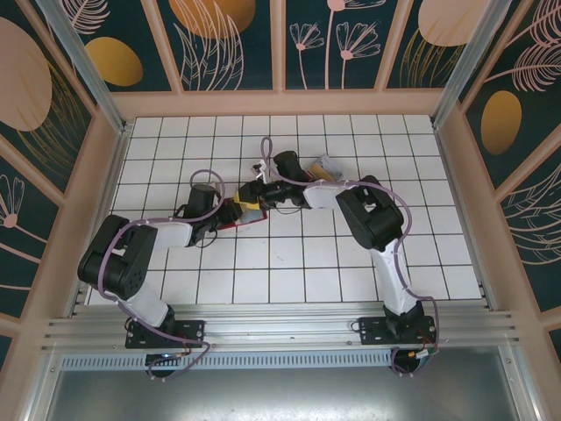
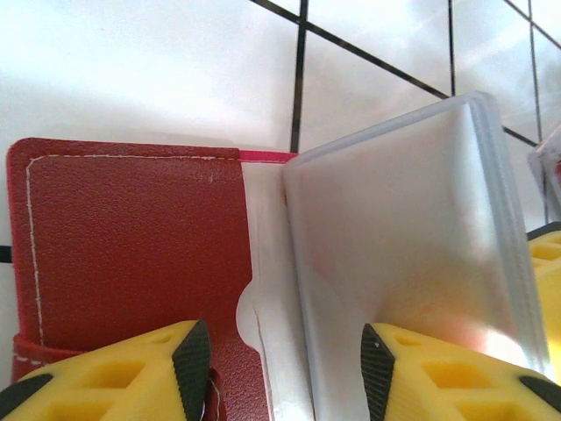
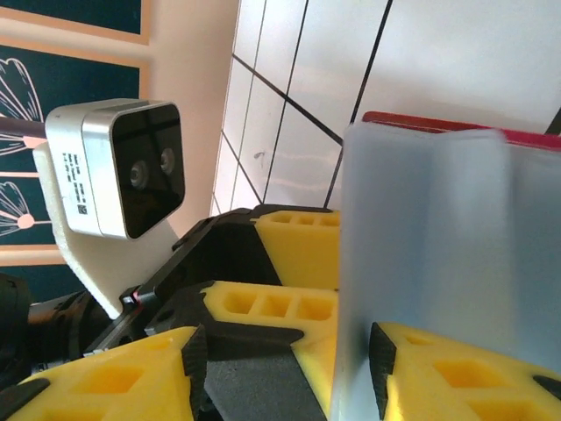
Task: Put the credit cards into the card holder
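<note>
The red card holder [image 2: 131, 246] lies open on the white tiles, its pale clear sleeves [image 2: 394, 237] standing up from the fold. My left gripper [image 2: 285, 373] is open, one finger over the red cover and the other against the sleeves. The right gripper [image 3: 287, 368] is open too, with the upright sleeves [image 3: 421, 246] just inside its right finger and the left gripper's yellow fingers [image 3: 298, 246] in its gap. From above, both grippers [image 1: 232, 210] [image 1: 254, 195] meet over the holder [image 1: 230, 224]. A small tan and pale heap [image 1: 328, 166] lies behind the right wrist; whether it is cards I cannot tell.
The left arm's white wrist camera [image 3: 114, 167] hangs close beside the right gripper. Peach frame walls [image 1: 114, 167] ring the tiled table [image 1: 289, 272], and the arms' bases sit on the metal rail [image 1: 280, 329] at the near edge.
</note>
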